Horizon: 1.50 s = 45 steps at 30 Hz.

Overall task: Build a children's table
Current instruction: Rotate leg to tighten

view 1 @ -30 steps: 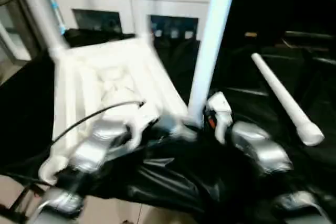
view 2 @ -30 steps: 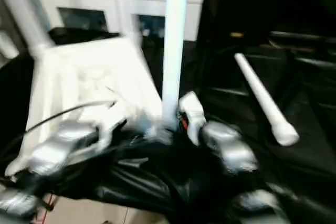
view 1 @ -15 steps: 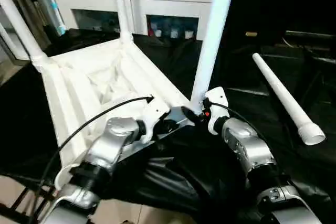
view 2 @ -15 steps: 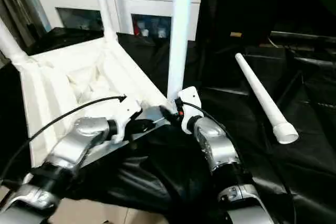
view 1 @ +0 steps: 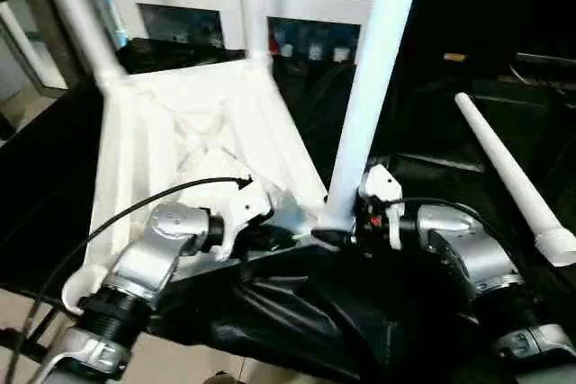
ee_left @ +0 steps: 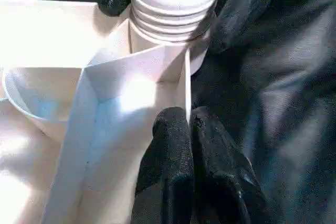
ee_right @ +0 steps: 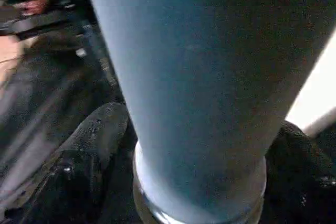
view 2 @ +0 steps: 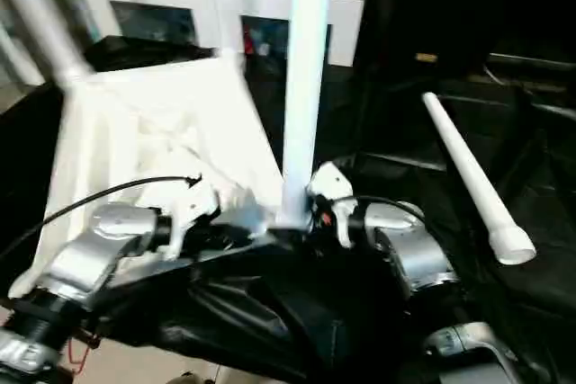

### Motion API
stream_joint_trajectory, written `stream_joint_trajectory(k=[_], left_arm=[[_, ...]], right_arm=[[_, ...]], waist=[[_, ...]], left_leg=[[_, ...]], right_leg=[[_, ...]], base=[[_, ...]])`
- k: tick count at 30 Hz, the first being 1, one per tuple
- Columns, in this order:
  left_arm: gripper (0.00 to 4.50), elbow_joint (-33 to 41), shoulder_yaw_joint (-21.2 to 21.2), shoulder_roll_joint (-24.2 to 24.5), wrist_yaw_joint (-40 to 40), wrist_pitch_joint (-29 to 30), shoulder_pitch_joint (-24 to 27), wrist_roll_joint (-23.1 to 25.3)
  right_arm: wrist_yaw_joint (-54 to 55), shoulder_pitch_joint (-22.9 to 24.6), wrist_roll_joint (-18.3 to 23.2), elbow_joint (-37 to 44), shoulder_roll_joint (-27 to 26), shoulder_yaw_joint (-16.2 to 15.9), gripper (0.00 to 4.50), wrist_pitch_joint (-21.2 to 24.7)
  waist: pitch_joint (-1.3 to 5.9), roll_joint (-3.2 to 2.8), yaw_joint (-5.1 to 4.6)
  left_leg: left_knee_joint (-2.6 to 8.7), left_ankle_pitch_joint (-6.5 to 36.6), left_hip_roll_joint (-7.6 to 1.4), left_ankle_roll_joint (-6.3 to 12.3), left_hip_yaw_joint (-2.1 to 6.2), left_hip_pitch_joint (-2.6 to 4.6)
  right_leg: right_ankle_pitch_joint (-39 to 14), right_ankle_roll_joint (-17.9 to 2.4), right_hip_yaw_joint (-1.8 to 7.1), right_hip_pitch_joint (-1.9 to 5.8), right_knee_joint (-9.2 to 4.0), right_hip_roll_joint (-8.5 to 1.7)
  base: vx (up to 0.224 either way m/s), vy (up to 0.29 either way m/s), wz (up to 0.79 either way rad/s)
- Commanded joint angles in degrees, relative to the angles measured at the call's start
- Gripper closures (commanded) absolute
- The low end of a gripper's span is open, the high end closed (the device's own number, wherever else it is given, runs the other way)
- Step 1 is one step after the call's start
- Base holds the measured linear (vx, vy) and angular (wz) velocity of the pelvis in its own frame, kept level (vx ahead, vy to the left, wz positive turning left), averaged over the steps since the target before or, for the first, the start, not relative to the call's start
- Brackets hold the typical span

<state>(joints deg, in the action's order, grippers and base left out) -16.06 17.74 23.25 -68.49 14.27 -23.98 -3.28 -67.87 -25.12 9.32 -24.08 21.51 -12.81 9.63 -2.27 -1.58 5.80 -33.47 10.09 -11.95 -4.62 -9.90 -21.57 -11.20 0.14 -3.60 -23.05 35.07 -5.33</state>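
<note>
Right wrist view: leg (ee_right: 194,93) hides the tabletop, between the spread right gripper (ee_right: 194,182); left gripper (ee_left: 190,129) closed on the tabletop's thin edge.

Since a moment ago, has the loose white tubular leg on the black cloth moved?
No; the leg lies unchanged against the black cloth; the camera shifted.

White ribbed plastic square tabletop (view 1: 189,132); white tubular plastic legs (view 1: 369,87); glossy black plastic sheet (view 1: 297,312); silver forearms; black claw fingers (ee_left: 173,166).
</note>
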Motion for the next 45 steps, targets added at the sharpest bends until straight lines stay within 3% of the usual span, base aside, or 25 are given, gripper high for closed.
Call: stream_joint_trajectory(k=[1, 5, 12, 20, 21, 22, 23, 25, 29, 35, 37, 38, 40, 42, 45], left_arm=[[4.5, 2.64, 1.95, -0.26, -3.75, -1.07, -0.25, -2.26], [4.5, 2.95, 2.37, 1.0, -6.48, -0.82, -0.41, -3.12], [4.5, 2.13, 2.18, 1.26, -6.72, -1.41, -0.66, -2.82], [4.5, 1.35, 1.41, -0.76, -2.36, -0.99, -0.3, -2.21], [4.5, 0.04, 1.08, -1.99, 0.76, -0.62, -0.84, -1.02], [4.5, -0.56, 0.95, -2.59, 2.33, -0.15, -1.17, -0.4], [4.5, -1.09, 0.8, -3.2, 3.64, 0.12, -1.46, 0.02], [4.5, -2.61, 0.09, -5.36, 7.1, 0.81, -2.34, 0.46], [4.5, -6.26, -0.7, -10.77, 16.68, 2.74, -5.19, 2.8], [4.5, -7.32, -0.92, -16.38, 22.49, 4.31, -6.71, 3.55], [4.5, -7.27, -0.81, -16.43, 22.29, 4.18, -6.68, 3.57], [4.5, -6.34, -0.27, -15.88, 20.54, 3.3, -6.03, 3.25], [4.5, -5.37, 0.25, -14.71, 18.39, 2.32, -5.29, 2.96], [4.5, -4.12, 0.65, -13.05, 15.91, 1.48, -4.41, 2.42], [4.5, -1.14, 1.19, -9.83, 11.22, 0.64, -2.65, 1.27]], right_arm=[[-3.16, -0.06, 1.34, 2.97, 0.24, -1.86, 0.83, 1.25], [-4.99, 0.3, 1.67, 4.13, 0.59, -2.46, 1.07, 2.06], [-5.73, 1.63, 1.23, 5.4, 0.66, -3.75, 1.7, 2.3], [-0.07, 3.52, 0.49, 5.04, -1.58, -3.04, 1.83, 3.01], [8.86, 2.73, -1.48, 1.1, -4.87, -1.02, 1.83, 2.52], [11.77, 2.42, -2.23, -0.13, -5.85, -0.46, 1.83, 2.17], [13.91, 2.18, -2.68, -1.08, -6.61, 0.01, 1.83, 2.0], [19.38, 1.53, -3.15, -3.56, -8.79, 1.49, 1.83, 2.42], [32.54, 0.07, -3.77, -8.41, -14.89, 4.42, 1.83, 4.69], [39.31, -1.8, -5.75, -11.36, -20.42, 4.42, 1.83, 2.93], [39.39, -1.9, -5.66, -11.47, -20.46, 4.5, 1.27, 2.8], [38.93, -2.25, -3.51, -11.44, -20.66, 6.32, 1.13, 3.84], [37.44, -2.2, -2.94, -10.7, -19.94, 6.56, 1.07, 4.18], [36.51, -2.19, -4.34, -10.29, -18.39, 5.7, 0.77, 2.71], [32.48, -2.39, -6.57, -10.63, -14.91, 4.09, 0.7, -1.22]], waist=[[3.24, 0.22, -0.16], [3.27, 0.19, -0.2], [3.4, 0.19, -0.08], [3.39, -0.22, 0.1], [3.23, -0.14, 0.03], [2.89, -0.34, -0.31], [2.67, -0.16, -0.76], [2.59, -0.01, -1.41], [2.6, 0.21, -2.46], [2.52, 0.16, -2.67], [2.54, 0.12, -2.62], [2.56, -0.1, -2.59], [2.66, -0.03, -2.58], [2.93, -0.36, -2.42], [3.26, -0.3, -2.43]], left_leg=[[3.8, 12.22, -1.14, 3.26, -0.28, 0.84], [3.9, 13.42, -1.12, 2.19, -0.24, 0.99], [3.77, 11.53, -1.03, 2.22, -0.18, 0.75], [3.78, 11.94, -1.06, 2.11, -0.18, 0.85], [3.95, 13.46, -1.03, 1.56, -0.15, 0.86], [4.24, 15.57, -0.9, 0.46, -0.14, 0.96], [4.49, 18.26, -0.76, -0.98, 0.1, 1.11], [4.66, 20.32, -0.64, -1.83, 0.41, 1.25], [4.68, 21.12, -0.5, -1.95, 0.52, 1.36], [4.73, 22.25, -0.38, -1.34, 0.59, 1.34], [4.75, 22.0, -0.41, -0.96, 0.57, 1.26], [4.83, 21.75, -0.43, -0.81, 0.59, 1.14], [4.87, 21.56, -0.51, -0.7, 0.58, 1.12], [4.85, 19.42, -0.69, -0.56, 0.52, 0.89], [4.6, 16.85, -0.7, -0.34, 0.35, 0.59]], right_leg=[[-6.53, -14.19, 2.0, 2.88, -3.61, -2.11], [-8.85, -13.64, 2.12, 2.69, -3.85, -2.22], [-6.53, -13.66, 2.11, 2.86, -3.6, -2.18], [-5.59, -13.91, 2.07, 2.77, -3.61, -2.11], [-7.8, -13.53, 2.08, 2.78, -3.83, -2.15], [-11.8, -12.88, 2.12, 2.51, -4.28, -2.29], [-17.32, -11.36, 2.0, 2.56, -4.73, -2.43], [-22.84, -9.11, 1.94, 2.59, -5.28, -2.49], [-24.46, -8.22, 1.92, 2.19, -5.78, -2.35], [-27.54, -6.38, 1.76, 1.87, -6.45, -2.36], [-26.96, -6.3, 1.84, 1.82, -6.45, -2.37], [-26.15, -6.4, 1.87, 1.91, -6.35, -2.35], [-24.73, -6.86, 1.91, 1.95, -6.23, -2.32], [-19.43, -8.23, 2.06, 2.14, -5.6, -2.26], [-13.26, -10.11, 2.04, 2.52, -4.9, -2.19]], base=[[0.0, 0.0, 0.0], [0.0, 0.0, 0.0], [0.0, 0.0, 0.0], [0.0, 0.0, 0.0], [0.0, 0.0, 0.0], [0.0, 0.0, 0.0], [0.0, 0.0, 0.0], [0.0, 0.0, 0.0], [0.0, 0.0, 0.0], [0.0, 0.0, 0.0], [0.0, 0.0, 0.0], [0.0, 0.0, 0.0], [0.0, 0.0, 0.0], [0.0, 0.0, 0.0], [0.0, 0.0, 0.0]])
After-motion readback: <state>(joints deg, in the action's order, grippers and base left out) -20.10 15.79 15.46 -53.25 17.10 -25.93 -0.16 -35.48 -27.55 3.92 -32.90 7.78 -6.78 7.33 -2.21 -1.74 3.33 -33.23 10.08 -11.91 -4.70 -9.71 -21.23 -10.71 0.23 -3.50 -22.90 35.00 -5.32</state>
